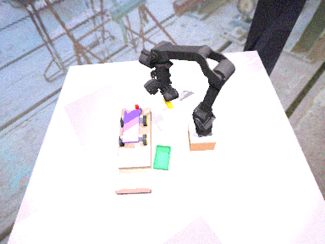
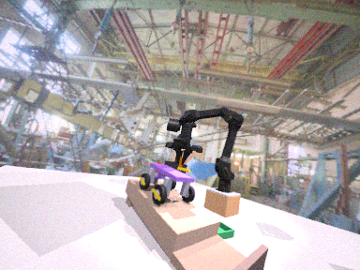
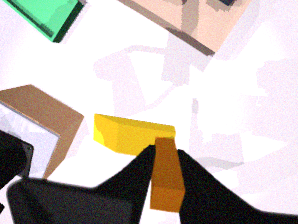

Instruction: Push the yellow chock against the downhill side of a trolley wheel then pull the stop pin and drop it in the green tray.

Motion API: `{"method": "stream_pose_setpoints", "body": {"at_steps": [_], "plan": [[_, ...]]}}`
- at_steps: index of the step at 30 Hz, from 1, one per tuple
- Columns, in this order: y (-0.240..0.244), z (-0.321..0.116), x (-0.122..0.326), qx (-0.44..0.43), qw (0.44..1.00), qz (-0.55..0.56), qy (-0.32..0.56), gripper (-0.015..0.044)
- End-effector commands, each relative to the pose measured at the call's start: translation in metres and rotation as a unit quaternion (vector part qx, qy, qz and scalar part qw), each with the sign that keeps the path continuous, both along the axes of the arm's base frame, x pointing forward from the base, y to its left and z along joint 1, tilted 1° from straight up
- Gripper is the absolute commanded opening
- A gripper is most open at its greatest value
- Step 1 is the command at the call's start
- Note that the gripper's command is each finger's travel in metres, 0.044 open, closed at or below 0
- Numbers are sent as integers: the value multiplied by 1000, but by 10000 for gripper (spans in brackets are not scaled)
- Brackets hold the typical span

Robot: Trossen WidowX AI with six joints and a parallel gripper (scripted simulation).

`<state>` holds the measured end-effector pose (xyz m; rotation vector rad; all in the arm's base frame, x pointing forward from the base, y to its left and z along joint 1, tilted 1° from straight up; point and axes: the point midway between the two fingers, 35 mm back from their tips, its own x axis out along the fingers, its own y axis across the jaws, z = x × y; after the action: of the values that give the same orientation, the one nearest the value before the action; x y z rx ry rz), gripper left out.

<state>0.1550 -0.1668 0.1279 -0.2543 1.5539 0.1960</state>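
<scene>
My gripper [image 1: 166, 100] [image 2: 180, 162] [image 3: 164, 152] is shut on the orange handle of the yellow chock [image 1: 168, 104] [image 2: 183, 168] [image 3: 120, 136]. The chock is off to the right of the ramp's uphill end; its black base is not clearly seen. The purple trolley [image 1: 132, 132] [image 2: 172, 172] stands on the upper part of the ramp [image 1: 134, 159] [image 2: 185, 221] [image 3: 212, 30]. The red-headed stop pin [image 1: 136, 107] is at the trolley's uphill end; in the exterior view it is mostly hidden. The green tray [image 1: 162, 158] [image 2: 226, 231] [image 3: 47, 17] is empty where visible.
The arm's base stands on an orange-brown block [image 1: 202, 146] [image 2: 222, 202] [image 3: 52, 102], right of the tray. The ramp's low end has an upright end board [image 1: 134, 191] [image 2: 255, 260]. Everything stands on a white table [image 1: 237, 186].
</scene>
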Motion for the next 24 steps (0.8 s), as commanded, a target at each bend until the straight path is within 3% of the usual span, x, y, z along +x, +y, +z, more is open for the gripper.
{"method": "stream_pose_setpoints", "body": {"at_steps": [1, 12, 24], "plan": [[0, 1, 1, 0, 997, 82, 1, 0], [0, 1, 1, -1, 963, 268, 8, 0], [0, 1, 1, -2, 889, 458, 14, 0]]}}
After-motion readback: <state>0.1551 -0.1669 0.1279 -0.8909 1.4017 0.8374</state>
